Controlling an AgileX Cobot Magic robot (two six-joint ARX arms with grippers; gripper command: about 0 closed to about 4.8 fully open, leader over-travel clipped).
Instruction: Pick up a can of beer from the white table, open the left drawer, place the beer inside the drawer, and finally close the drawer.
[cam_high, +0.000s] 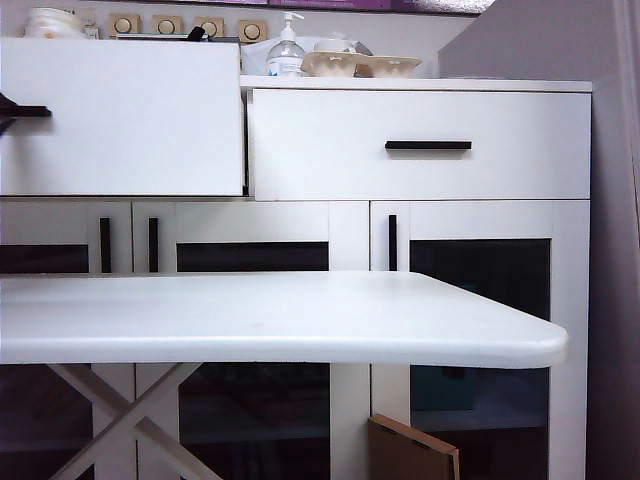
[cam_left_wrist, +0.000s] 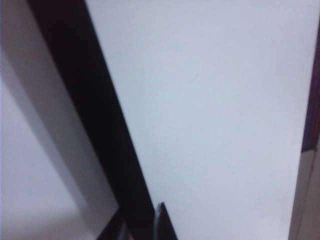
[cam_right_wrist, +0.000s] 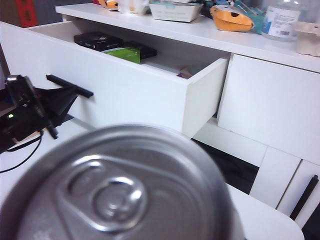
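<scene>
The left drawer (cam_high: 120, 120) stands pulled out from the cabinet; its inside (cam_right_wrist: 165, 62) shows in the right wrist view. My left gripper (cam_left_wrist: 142, 225) is shut on the drawer's black bar handle (cam_left_wrist: 95, 115), also seen as a dark shape (cam_right_wrist: 55, 102) at the handle (cam_right_wrist: 70, 86) and at the exterior view's left edge (cam_high: 10, 110). The can of beer (cam_right_wrist: 120, 190) fills the right wrist view top-on, silver with a pull tab, held up in my right gripper, whose fingers are hidden behind it. The white table (cam_high: 300, 320) lies in front of the cabinet.
A black box (cam_right_wrist: 97, 40) and a green box (cam_right_wrist: 131, 52) lie in the open drawer. The right drawer (cam_high: 420, 145) is shut. A pump bottle (cam_high: 287, 50) and bowls (cam_high: 360, 65) stand on the cabinet top. Cardboard (cam_high: 410, 450) leans below the table.
</scene>
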